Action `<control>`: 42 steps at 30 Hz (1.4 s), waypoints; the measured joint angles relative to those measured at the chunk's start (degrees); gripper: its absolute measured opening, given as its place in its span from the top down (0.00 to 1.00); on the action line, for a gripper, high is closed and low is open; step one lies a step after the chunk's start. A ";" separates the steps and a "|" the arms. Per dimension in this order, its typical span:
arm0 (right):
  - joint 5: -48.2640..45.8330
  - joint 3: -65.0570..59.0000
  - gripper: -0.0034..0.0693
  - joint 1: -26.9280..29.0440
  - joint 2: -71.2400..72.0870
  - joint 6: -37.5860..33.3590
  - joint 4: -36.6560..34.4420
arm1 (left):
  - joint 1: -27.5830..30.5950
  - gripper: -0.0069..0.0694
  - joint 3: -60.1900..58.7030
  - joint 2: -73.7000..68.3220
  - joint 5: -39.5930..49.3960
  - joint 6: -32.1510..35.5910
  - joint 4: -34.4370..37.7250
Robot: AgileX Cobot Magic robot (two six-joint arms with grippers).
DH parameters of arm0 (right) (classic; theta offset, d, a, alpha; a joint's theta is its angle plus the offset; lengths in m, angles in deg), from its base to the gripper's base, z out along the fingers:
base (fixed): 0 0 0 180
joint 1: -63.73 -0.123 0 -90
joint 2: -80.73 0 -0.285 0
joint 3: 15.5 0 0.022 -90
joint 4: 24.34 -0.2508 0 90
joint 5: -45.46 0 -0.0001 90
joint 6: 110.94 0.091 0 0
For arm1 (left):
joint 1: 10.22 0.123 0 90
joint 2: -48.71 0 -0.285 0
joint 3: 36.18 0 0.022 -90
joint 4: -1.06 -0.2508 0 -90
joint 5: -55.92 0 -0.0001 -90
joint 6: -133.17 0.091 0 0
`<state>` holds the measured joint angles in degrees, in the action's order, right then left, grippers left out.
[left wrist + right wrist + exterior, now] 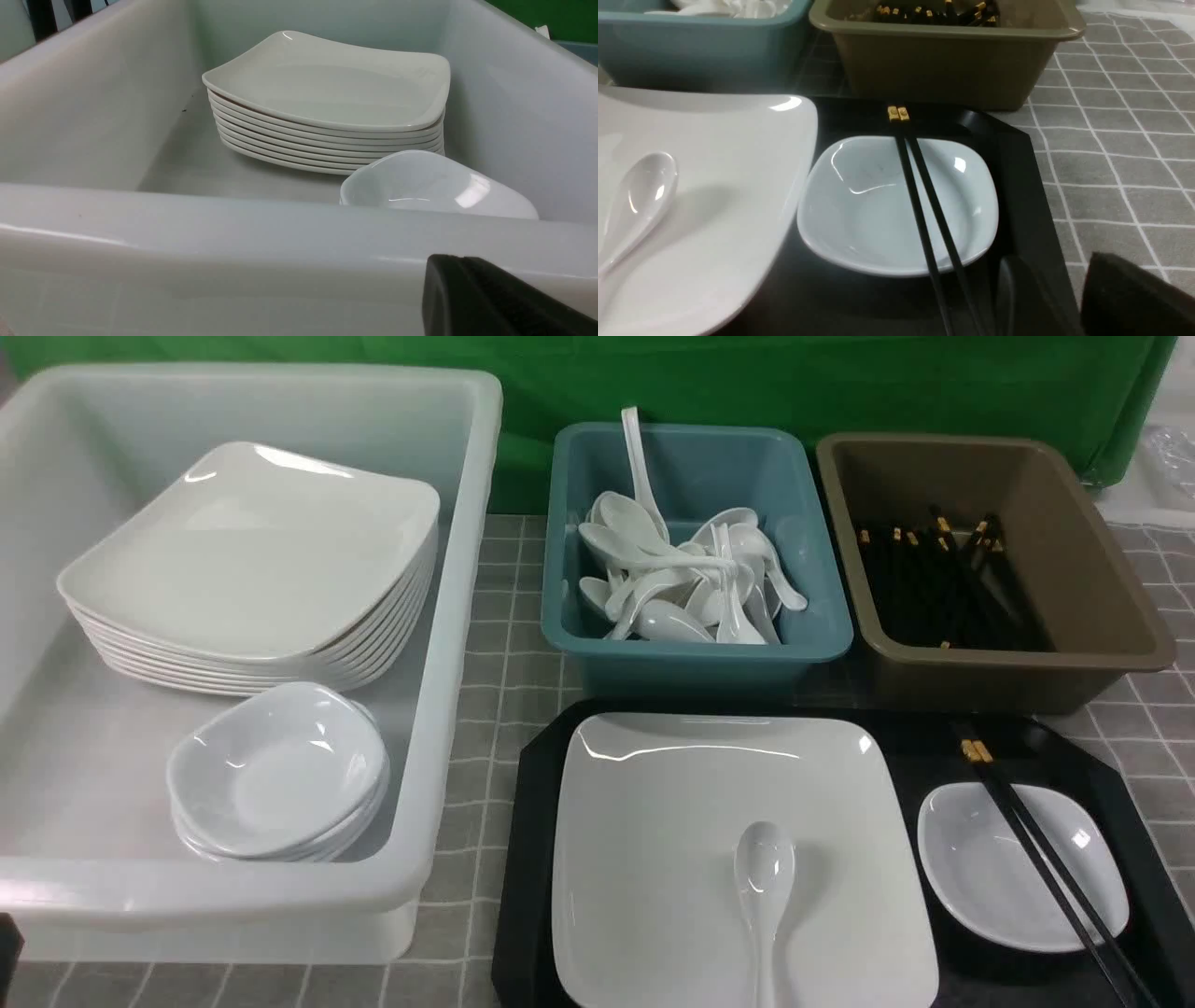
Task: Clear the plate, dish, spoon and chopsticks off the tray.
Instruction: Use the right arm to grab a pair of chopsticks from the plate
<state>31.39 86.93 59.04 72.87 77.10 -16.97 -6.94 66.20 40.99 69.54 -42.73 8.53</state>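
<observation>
four pieces of tableware sit on the black tray (530,896) on a grey checked cloth (504,709), in front of a green backdrop (840,383). the large white plate (738,775) takes up the tray's left part. the white spoon (764,887) lies inside the plate, bowl up and towards the far side, handle towards the near edge. the small dish (990,877) rests on the tray's right part, just beside the plate; whether the two rims touch cannot be told. the black chopsticks (917,210) lie side by side across the dish, their gold-banded ends reaching past its far rim towards the brown tub (1027,677), which holds more black chopsticks (943,588). a teal bin (700,653) next to the brown tub, behind the plate, holds a heap of white spoons (672,579), one of them leaning upright on the back wall. to the left of the tray a big white tub (457,616) contains a stack of large plates (252,560) and, nearer, a short stack of small dishes (280,775).

the left gripper (504,298), seen only as a black edge in its own wrist camera, sits just outside the near wall of the white tub with its jaws closed together and nothing in them. the right gripper (1134,298) shows as a dark shape at the tray's right edge, near the dish; its jaws stand partly open, and it touches none of the tableware in view.
</observation>
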 joint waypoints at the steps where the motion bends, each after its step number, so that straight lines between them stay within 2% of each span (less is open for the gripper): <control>1: 0.00 0.00 0.62 0.00 0.00 0.00 0.00 | 0.00 0.89 0.00 0.00 0.00 0.00 0.00; 26: 0.00 0.00 0.62 0.00 0.00 0.00 0.00 | 0.00 0.89 0.00 0.00 -0.12 0.20 -0.05; 29: 0.00 0.00 0.62 0.00 0.00 -0.02 0.00 | 0.00 0.89 0.00 0.00 -4.02 -2.08 3.50; 32: 0.00 0.00 0.62 0.00 0.00 0.03 0.00 | 0.00 0.89 0.00 0.00 -10.46 -9.76 14.24; 34: 0.00 0.00 0.62 0.00 0.00 0.03 0.00 | 0.00 0.89 0.00 0.00 -14.00 -13.03 17.80; 42: 0.00 0.00 0.62 0.00 0.00 0.03 0.00 | 0.00 0.89 0.00 0.00 -28.76 -17.46 20.55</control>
<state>31.39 86.93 59.04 72.87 77.13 -16.97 -6.94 66.20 40.99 40.77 -60.19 29.08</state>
